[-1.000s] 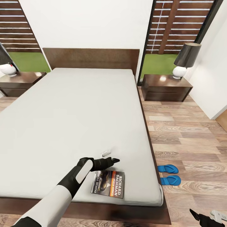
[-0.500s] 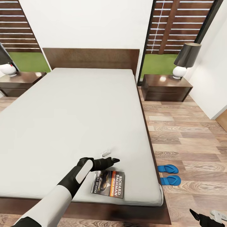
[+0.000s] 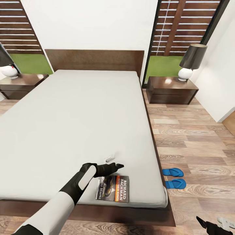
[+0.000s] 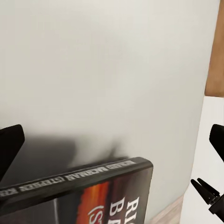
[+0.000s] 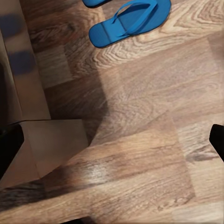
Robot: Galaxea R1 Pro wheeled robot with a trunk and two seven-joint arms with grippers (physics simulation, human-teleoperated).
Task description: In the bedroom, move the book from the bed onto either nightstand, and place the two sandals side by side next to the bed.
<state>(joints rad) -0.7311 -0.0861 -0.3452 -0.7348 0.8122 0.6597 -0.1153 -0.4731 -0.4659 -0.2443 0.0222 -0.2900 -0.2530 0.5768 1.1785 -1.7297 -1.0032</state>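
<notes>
My left gripper [image 3: 112, 164] hangs just above flat thin book [image 3: 113, 192], black fingers spread apart. Book lies on smooth grey bed [image 3: 75, 120], near foot corner. Two blue sandals [image 3: 174, 178] side by side on wood-plank floor [image 3: 195, 143]. My right gripper [image 3: 213, 225] high over floor, fingers apart.

Cut off and covered

The black left arm covers a corner of the dark paperback book [image 3: 112, 192]; the frame's left edge crops the dark wooden nightstand [image 3: 19, 85].
</notes>
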